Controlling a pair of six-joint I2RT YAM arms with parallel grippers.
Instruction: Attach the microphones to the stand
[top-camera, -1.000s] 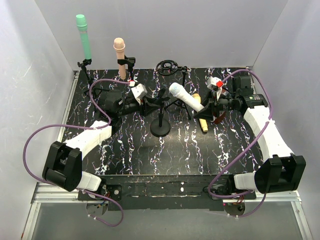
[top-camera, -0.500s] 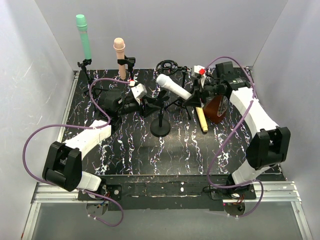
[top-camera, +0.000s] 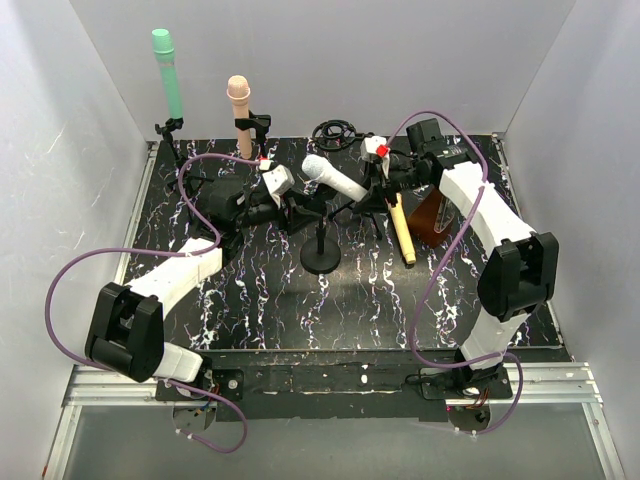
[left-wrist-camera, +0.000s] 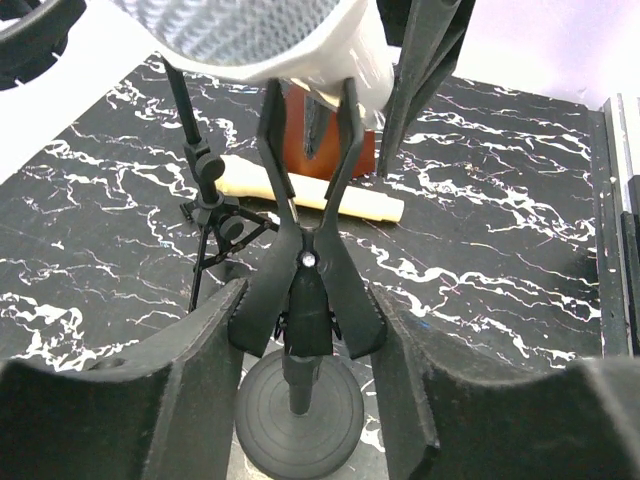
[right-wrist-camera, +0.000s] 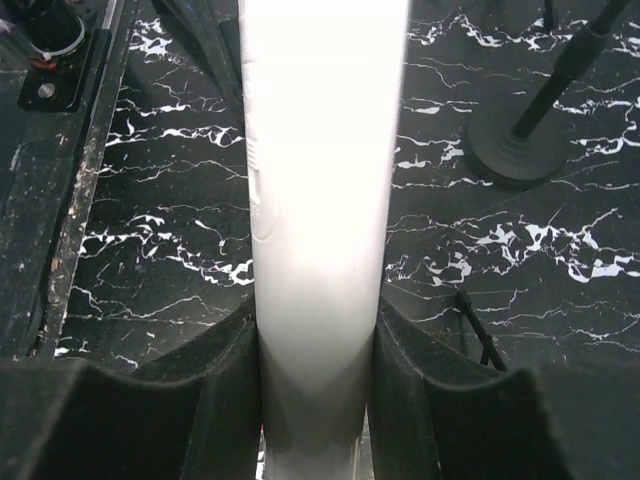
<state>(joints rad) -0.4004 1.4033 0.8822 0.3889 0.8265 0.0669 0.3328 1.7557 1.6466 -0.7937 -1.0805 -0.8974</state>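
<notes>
Near edge: my two arm bases, left and right. Just beyond, on the black, white-veined tabletop (top-camera: 260, 300), the stand (top-camera: 321, 238) rests on its round base (top-camera: 321, 262), thin post upright.

Left tool (left-wrist-camera: 310, 305): clenched on the handles of the stand's spring clip (left-wrist-camera: 308, 215). My pads touch both handles, and the clip's two prongs are spread apart in a V.

White microphone (top-camera: 338, 181): in the air and tilted, head toward my left side, tail toward my right. In the left wrist view its pale body lies across the tips of the spread prongs. I cannot tell whether it sits between them or just above.

Right tool (right-wrist-camera: 316, 325): grasping the white microphone's body, pads tight on both sides, the shaft running straight out from between them.

Right of the post and a little farther: yellow microphone (top-camera: 401, 230) lying flat on the tabletop, untouched. Brown wedge (top-camera: 432, 215) just beside it on its right, partly under my right arm.

Back row: black ring mount (top-camera: 335, 132) on a small tripod. Left of it, peach-pink microphone (top-camera: 239, 112) upright, head up, gripped in a holder (top-camera: 257, 126). Far left corner: mint green microphone (top-camera: 168, 75) upright, head up, in a slim corner holder (top-camera: 172, 132).
</notes>
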